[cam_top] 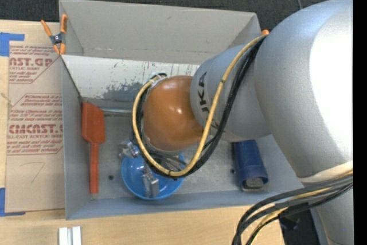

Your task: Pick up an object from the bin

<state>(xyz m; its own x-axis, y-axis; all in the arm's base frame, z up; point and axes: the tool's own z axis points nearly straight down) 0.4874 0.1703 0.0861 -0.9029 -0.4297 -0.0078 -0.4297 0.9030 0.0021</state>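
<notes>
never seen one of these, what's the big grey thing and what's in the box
The big grey thing is a robot arm. One camera looks down on it from above, and the arm reaches in from the right over a grey metal bin. The orange dome is part of the arm. Its tool hangs low over a blue dish near the front wall. An orange spatula lies at the left and a blue cylinder at the right. Whether anything is gripped cannot be told.
</notes>
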